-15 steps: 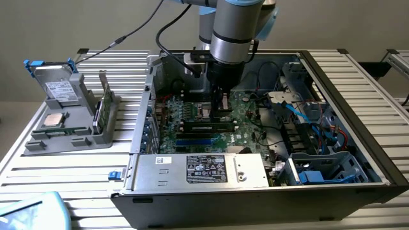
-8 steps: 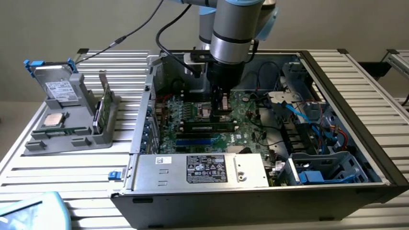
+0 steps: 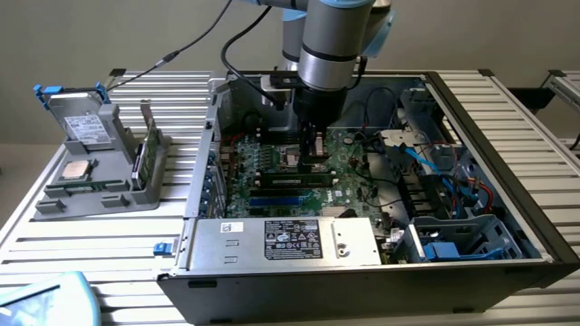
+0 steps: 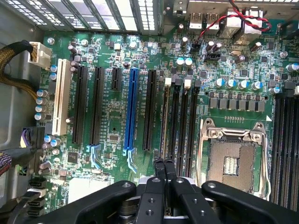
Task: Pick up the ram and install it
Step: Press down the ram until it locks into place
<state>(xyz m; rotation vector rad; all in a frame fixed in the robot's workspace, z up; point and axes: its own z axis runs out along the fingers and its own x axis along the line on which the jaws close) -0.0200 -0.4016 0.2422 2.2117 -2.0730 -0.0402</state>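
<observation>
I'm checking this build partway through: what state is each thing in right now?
gripper: shut, over the ram's end.
ram: standing on edge in a memory slot; latching unclear.
processor socket: empty.
computer case: open, side off.
processor chip: lying in the grey holder.
hard drive: propped in the holder.
</observation>
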